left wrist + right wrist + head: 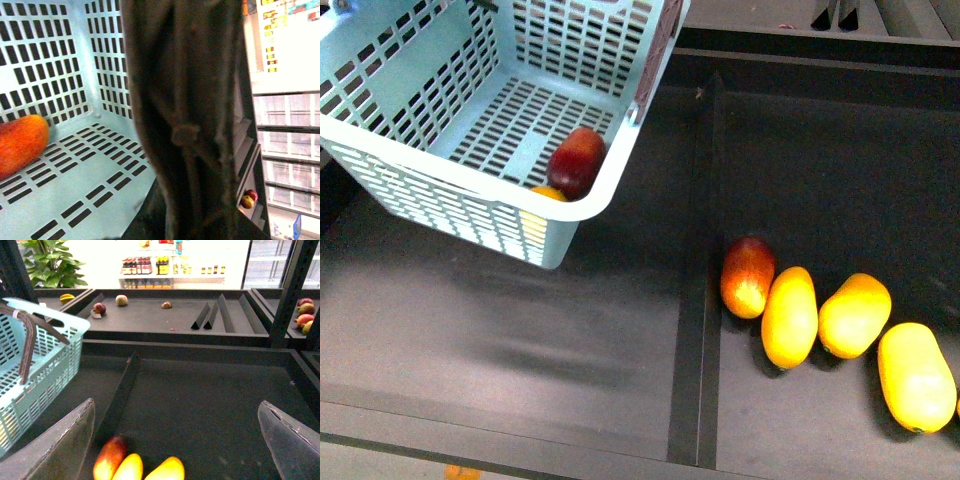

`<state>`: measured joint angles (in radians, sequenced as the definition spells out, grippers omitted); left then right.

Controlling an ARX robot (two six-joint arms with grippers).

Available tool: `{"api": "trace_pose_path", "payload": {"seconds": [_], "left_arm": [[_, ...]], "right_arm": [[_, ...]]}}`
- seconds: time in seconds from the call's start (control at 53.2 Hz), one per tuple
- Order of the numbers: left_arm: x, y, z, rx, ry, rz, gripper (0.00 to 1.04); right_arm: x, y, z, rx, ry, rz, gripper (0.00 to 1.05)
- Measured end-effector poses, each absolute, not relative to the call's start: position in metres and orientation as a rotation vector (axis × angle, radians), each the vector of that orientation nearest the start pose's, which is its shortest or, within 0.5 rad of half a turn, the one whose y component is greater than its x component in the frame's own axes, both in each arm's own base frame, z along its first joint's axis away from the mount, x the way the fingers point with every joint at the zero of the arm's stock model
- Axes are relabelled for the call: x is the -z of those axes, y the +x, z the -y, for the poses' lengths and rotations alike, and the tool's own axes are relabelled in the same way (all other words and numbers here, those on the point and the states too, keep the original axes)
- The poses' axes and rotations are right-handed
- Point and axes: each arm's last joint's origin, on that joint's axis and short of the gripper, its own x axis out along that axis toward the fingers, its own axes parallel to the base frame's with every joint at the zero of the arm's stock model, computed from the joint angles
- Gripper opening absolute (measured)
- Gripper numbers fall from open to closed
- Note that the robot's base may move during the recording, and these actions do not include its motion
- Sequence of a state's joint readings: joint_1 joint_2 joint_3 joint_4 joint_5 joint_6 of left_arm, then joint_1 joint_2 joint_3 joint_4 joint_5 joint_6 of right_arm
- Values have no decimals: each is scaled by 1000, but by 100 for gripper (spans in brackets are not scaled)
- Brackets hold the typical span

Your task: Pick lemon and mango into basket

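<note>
Basket (pixel 470 215), no legible label

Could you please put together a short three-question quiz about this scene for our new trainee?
1. True or false: the light teal slotted plastic basket holds no fruit.
2. How many fruits lie in a row on the dark shelf right of the divider in the front view: A two, B four, C six?
3. Fill in: the right gripper hangs open above the ___ end of that row.

Key:
1. False; a dark red fruit and an orange-yellow fruit lie inside.
2. B.
3. Red-and-yellow fruit end.
</note>
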<state>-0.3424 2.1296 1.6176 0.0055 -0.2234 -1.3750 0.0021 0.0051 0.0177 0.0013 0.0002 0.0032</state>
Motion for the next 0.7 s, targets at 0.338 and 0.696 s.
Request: {"api": "trace_pose_path", "payload": {"seconds": [0.338, 0.696], "left_arm": [[-162, 461, 137, -282, -1245, -570, 6], [-156, 449, 128, -284, -1248, -595, 19]], "right_arm": [[-169, 97, 0, -2, 3, 14, 96], [-169, 97, 0, -2, 3, 14, 96]]}}
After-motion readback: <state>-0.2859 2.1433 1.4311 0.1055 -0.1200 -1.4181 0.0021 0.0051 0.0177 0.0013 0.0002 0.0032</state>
